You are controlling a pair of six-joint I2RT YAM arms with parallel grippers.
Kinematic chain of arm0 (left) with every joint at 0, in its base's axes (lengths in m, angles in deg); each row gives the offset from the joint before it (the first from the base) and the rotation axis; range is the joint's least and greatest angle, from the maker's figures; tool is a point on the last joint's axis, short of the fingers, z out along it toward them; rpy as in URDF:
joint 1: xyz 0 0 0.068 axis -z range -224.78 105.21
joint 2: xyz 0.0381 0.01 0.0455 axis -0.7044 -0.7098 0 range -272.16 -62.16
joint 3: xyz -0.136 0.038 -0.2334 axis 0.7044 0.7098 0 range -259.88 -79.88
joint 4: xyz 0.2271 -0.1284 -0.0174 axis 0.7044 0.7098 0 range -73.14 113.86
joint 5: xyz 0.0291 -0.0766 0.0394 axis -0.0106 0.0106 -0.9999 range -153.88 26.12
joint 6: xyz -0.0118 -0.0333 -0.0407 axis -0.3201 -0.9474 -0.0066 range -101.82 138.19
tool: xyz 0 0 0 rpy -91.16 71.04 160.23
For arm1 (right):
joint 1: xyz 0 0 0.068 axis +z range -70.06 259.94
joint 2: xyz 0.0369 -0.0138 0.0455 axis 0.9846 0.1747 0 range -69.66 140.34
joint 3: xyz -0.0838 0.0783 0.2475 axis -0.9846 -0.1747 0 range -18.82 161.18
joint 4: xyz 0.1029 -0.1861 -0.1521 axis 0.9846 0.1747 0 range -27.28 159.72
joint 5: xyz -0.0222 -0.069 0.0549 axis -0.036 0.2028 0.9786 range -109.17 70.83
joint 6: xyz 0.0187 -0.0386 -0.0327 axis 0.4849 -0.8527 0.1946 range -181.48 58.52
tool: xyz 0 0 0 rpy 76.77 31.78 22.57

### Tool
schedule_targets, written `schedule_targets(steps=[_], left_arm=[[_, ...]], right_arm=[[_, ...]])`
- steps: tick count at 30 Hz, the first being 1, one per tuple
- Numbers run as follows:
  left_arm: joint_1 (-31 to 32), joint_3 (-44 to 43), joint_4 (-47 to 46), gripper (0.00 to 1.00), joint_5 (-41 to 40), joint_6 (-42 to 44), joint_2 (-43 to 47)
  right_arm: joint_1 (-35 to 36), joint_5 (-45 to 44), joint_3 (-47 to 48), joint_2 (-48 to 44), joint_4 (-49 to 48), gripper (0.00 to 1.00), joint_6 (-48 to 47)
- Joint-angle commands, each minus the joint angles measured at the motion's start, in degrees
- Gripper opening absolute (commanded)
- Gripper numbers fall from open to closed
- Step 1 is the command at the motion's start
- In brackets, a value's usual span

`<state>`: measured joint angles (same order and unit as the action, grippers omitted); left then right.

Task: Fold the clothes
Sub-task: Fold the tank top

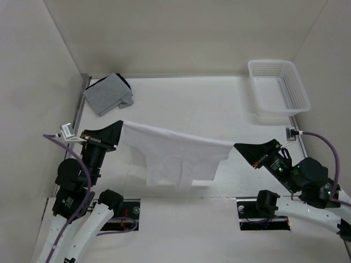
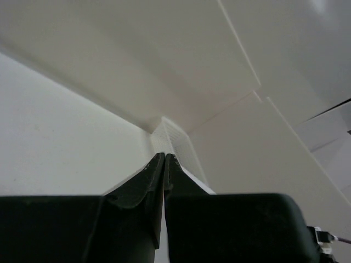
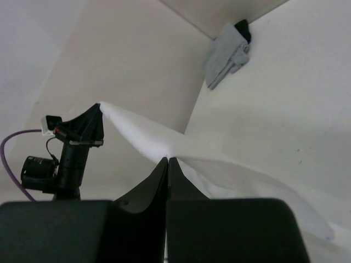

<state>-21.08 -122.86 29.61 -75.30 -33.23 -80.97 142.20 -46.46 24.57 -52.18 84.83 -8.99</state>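
The left arm (image 1: 82,227) and right arm (image 1: 312,211) look alike: glossy white lower links, with matte black motor housings at the joints. A purple left cable (image 1: 86,174) and a purple right cable (image 1: 333,153) trail along them. The left gripper (image 1: 122,125) and right gripper (image 1: 237,146) are black, their fingers tapering to wedges. Small green lights (image 1: 328,192) glow on the right arm.

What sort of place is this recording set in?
Likely a robot lab cell, not a home: a white table boxed in by plain white walls, with staged props, a white basket and a grey cloth stack.
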Motion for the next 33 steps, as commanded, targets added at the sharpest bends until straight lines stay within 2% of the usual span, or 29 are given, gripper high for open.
schedule_targets(steps=[1, 4, 6, 8, 10, 12, 15, 18, 22, 26, 29, 33], left_arm=[[2.26, -3.68, 11.24, 0.0, -3.25, 1.15, 0.96], [2.62, -2.82, 11.33, 0.0, -4.05, 1.06, 0.53], [2.18, -0.45, 10.02, 0.0, -4.14, 1.14, -1.4], [1.22, 3.59, 6.78, 0.0, -4.31, 1.32, -4.64], [-0.19, 7.89, 1.34, 0.0, -4.49, 1.76, -9.9], [-2.64, 11.07, -4.9, 0.0, -3.88, 2.02, -16.67], [-7.3, 13.1, -17.19, 0.0, -2.56, 2.55, -30.71], [-10.91, 9.43, -28.36, 0.0, -1.77, 1.07, -48.01], [-11.27, -2.07, -32.35, 0.0, -1.59, 0.0, -62.64], [-11.18, -10.62, -31.74, 0.0, -0.71, 0.0, -68.9], [-11.01, -9.5, -31.56, 0.0, 0.43, 0.0, -67.86], [-10.13, -0.38, -32.35, 0.0, 0.79, -0.17, -61.46]], right_arm=[[11.65, -15.13, 5.8, 3.51, 10.94, 0.0, -1.33], [18.18, -22.43, 7.4, 7.73, 10.59, 0.0, -2.74], [17.16, -24.56, 6.09, 10.29, 9.28, 0.0, -3.36], [9.54, -22.13, 3.64, 13.36, 6.3, 0.0, -5.11], [-0.47, -12.92, 0.39, 16.7, 0.16, 0.0, -7.74], [-14.16, 1.55, -4.26, 22.39, -11.06, 0.0, -10.21], [-31.76, 20.21, -7.97, 36.0, -27.24, 0.0, -8.9], [-41.45, 26.57, -4.83, 51.64, -37.64, 0.0, -7.14], [-44.98, 29.83, 5.97, 66.6, -39.16, 0.0, -7.84], [-46.83, 31.85, 13.63, 72.87, -37.67, 0.0, -8.19], [-46.92, 31.95, 12.69, 71.66, -37.4, 0.0, -8.54], [-46.92, 31.42, 4.7, 66.48, -38.45, 0.0, -7.84]])
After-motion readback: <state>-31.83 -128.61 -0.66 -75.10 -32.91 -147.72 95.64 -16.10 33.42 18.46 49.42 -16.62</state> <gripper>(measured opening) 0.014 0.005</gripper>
